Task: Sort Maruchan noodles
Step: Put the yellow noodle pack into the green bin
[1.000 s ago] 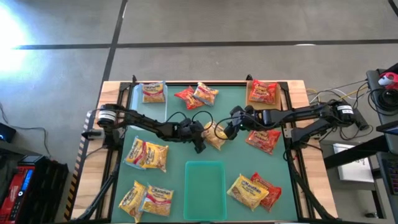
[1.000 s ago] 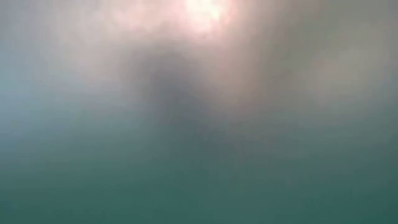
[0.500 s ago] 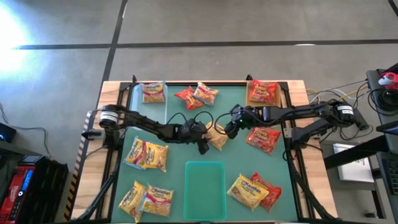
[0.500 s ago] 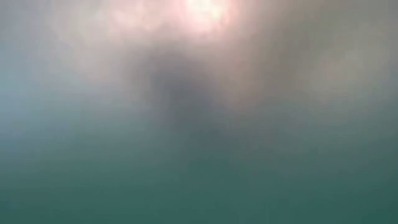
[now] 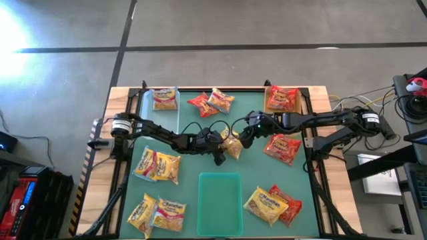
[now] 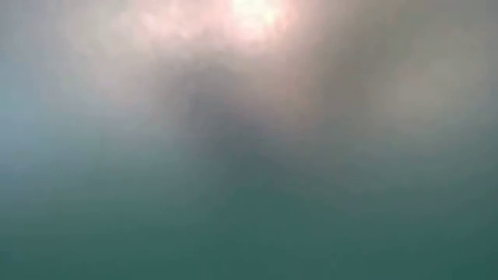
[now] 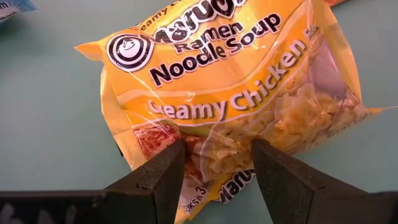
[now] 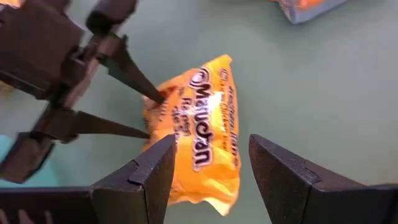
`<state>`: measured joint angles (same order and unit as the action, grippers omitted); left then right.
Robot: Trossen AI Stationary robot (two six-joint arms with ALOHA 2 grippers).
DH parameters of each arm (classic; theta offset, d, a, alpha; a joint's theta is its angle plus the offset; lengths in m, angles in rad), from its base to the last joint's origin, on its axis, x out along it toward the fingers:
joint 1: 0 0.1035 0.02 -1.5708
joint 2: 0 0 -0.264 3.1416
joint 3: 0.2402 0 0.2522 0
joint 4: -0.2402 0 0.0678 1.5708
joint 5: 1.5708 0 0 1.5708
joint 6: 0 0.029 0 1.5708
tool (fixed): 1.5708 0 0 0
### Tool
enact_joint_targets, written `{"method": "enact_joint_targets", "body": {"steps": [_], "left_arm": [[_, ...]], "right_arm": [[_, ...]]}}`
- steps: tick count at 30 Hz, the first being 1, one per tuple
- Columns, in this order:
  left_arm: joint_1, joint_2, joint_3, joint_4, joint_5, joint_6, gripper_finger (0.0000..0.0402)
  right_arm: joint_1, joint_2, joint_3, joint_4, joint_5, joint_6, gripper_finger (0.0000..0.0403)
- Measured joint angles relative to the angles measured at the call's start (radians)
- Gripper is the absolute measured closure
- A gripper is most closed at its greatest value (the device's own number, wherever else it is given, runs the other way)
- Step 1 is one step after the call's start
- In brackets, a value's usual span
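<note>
Left wrist view: the left gripper point(image 7: 214, 165) pinches a corner of a yellow noodle packet point(image 7: 230, 93) at mid-table, while the right gripper point(image 8: 208, 165) hovers near it, fingers apart. A clean hand-over likely needs the right fingers squarely over the packet's free edge before the left lets go.

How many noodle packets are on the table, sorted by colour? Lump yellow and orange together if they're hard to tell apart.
Red packets: 4
Yellow or orange packets: 8
Total: 12
</note>
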<state>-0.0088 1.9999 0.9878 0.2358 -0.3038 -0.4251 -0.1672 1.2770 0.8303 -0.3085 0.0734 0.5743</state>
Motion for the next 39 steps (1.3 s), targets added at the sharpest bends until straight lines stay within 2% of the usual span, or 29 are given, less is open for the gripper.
{"method": "enact_joint_targets", "body": {"steps": [9, 16, 20, 21, 24, 26, 34, 39], "left_arm": [[0.003, 0.003, -0.001, -0.002, 0.000, 0.016, 0.0228], [0.004, 0.004, -0.004, 0.002, -0.016, 0.019, 0.0228], [0.005, 0.004, -0.005, 0.002, -0.019, 0.020, 0.0228], [0.005, 0.004, -0.005, 0.002, -0.020, 0.020, 0.0228], [0.005, 0.004, -0.006, 0.003, -0.029, 0.021, 0.0228], [0.005, 0.004, -0.008, 0.000, -0.038, 0.023, 0.0228], [0.007, 0.005, -0.008, 0.001, -0.056, 0.009, 0.0228], [0.007, 0.005, -0.008, 0.001, -0.057, 0.008, 0.0228]], "right_arm": [[-0.108, 0.057, 0.000, 0.005, -0.053, -0.023, 0.0209], [-0.122, 0.119, 0.000, 0.000, 0.053, -0.011, 0.0209], [-0.122, 0.124, 0.000, 0.001, 0.046, -0.040, 0.0208], [-0.123, 0.125, 0.000, 0.001, 0.017, -0.040, 0.0207], [-0.150, 0.125, 0.000, 0.008, -0.170, -0.042, 0.0199], [-0.170, 0.125, 0.000, 0.008, -0.256, -0.043, 0.0189], [-0.208, 0.125, 0.000, 0.016, -0.299, -0.076, 0.0139], [-0.222, 0.134, 0.000, 0.082, -0.437, -0.103, 0.0119]]}}
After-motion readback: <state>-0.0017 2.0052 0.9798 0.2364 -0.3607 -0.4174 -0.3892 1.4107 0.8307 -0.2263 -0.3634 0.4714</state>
